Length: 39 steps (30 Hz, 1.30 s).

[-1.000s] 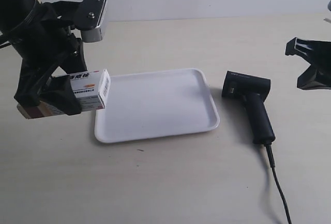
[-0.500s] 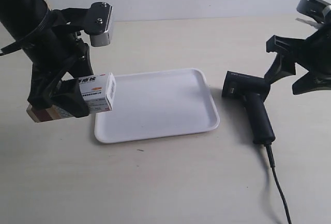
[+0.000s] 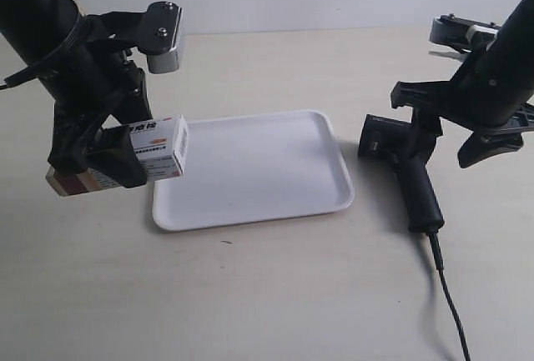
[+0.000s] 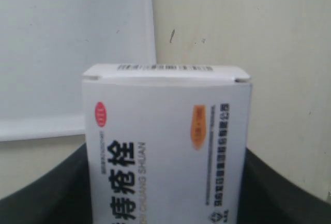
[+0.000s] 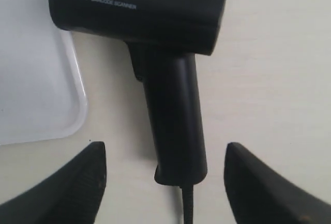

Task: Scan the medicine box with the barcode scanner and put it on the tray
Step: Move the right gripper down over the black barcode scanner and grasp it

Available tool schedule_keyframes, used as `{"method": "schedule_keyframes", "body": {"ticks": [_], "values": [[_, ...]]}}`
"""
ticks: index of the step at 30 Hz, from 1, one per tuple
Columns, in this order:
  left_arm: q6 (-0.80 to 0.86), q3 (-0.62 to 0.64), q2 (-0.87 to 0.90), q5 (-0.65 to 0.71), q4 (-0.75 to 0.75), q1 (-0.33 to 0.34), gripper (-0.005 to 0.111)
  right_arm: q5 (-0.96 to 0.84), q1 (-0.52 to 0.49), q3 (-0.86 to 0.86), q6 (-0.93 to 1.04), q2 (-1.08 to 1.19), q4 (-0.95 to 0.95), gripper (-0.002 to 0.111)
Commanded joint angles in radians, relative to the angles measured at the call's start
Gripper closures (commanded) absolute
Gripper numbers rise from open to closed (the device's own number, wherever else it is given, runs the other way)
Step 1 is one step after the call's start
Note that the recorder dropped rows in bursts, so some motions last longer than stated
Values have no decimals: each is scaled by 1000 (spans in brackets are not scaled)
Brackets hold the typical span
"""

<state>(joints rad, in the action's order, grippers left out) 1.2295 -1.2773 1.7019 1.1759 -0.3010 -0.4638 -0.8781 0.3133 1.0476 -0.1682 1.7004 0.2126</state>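
Observation:
The white medicine box [image 3: 160, 147] with black Chinese print hangs just off the near-left edge of the tray [image 3: 250, 211], with my left gripper [image 3: 125, 161] shut on it. In the left wrist view the medicine box [image 4: 165, 146] fills the frame between two dark fingers [image 4: 46, 198], with the tray [image 4: 62, 53] beyond. The black barcode scanner [image 3: 407, 169] lies flat on the table to the right of the tray. My right gripper [image 3: 442, 123] hovers open above it. In the right wrist view the right gripper [image 5: 164, 151] straddles the handle of the barcode scanner [image 5: 170, 100] without touching it.
The scanner's black cable [image 3: 448, 294] runs from the handle end toward the near table edge. A corner of the tray [image 5: 31, 79] lies close to the scanner's head. The beige table [image 3: 267, 294] meets a pale wall at the back.
My right arm has swung in from the right edge to above the scanner, jaws wide. The left arm with the box has shifted only slightly toward the tray.

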Motion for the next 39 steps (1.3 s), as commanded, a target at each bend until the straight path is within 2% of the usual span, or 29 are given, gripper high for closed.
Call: {"method": "schedule_keyframes", "body": {"ticks": [1,25,31,39], "values": [[-8,-5,-3,-5,-18,-6,107,37,6,8,-7,46,-25,35],[-8,-5,-3,-43,-18,-6,107,200,6,19,11,213,48,34],[-8,-5,-3,-46,-18,-6,107,228,6,19,19,219,48,38],[-8,-5,-3,-46,-18,-6,107,233,6,19,19,224,48,38]]}}
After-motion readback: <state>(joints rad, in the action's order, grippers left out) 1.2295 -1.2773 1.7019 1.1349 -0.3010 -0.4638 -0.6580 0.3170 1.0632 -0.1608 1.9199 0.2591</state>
